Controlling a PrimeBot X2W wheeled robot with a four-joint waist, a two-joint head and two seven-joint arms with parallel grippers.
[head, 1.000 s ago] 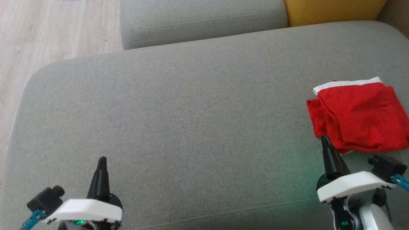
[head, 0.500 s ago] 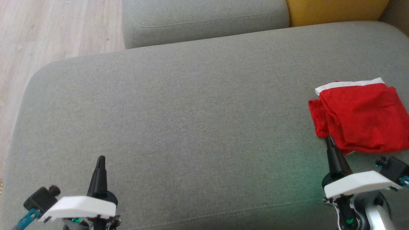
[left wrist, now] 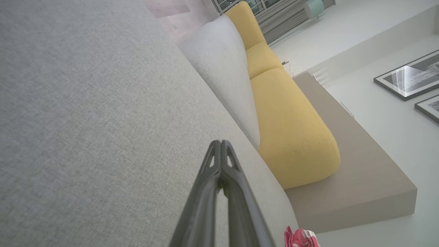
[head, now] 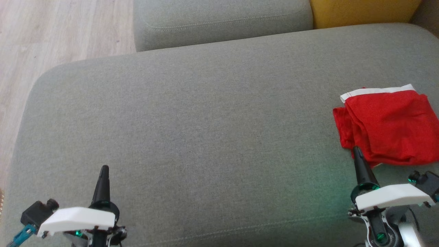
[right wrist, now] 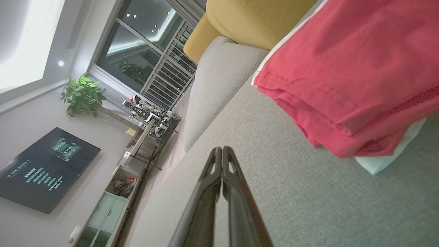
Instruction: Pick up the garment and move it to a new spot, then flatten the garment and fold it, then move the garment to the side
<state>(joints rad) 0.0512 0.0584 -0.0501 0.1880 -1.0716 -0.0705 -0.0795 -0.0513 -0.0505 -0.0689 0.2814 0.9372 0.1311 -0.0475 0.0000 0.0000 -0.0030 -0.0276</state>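
The left claw (head: 103,168) sits at the lower left of the head view. Its two dark fingers are pressed together into a single point and hold nothing. Its own wrist view agrees: the tips meet over the grey seat cushion (head: 205,123), with a thin slit between the fingers lower down. Whether the tips touch the fabric I cannot tell.

The right claw (head: 356,150) is at the lower right, also closed tip to tip and empty. In the head view its point lies right at the near left corner of the garment (head: 391,130). In the right wrist view a strip of grey fabric separates the fingertips from the cloth, so the claw is just beside the garment and not gripping it.

The garment is red with a white band (head: 377,91) along its far edge. It is folded in several layers into a rough rectangle and lies flat at the right side of the seat cushion, reaching the view's right edge. A pale bit of cloth (right wrist: 387,161) pokes out beneath its near edge.

The wide middle of the seat cushion stretches between the two claws. Beyond it lie a second grey cushion (head: 219,20) and, to its right, a yellow cushion (head: 363,12). Pale wooden floor (head: 61,31) lies off to the left. Far off, the right wrist view takes in a dark wall screen (right wrist: 44,169), a potted plant (right wrist: 82,96) and a large window (right wrist: 151,44). The left wrist view shows framed pictures (left wrist: 408,77) on a white wall.
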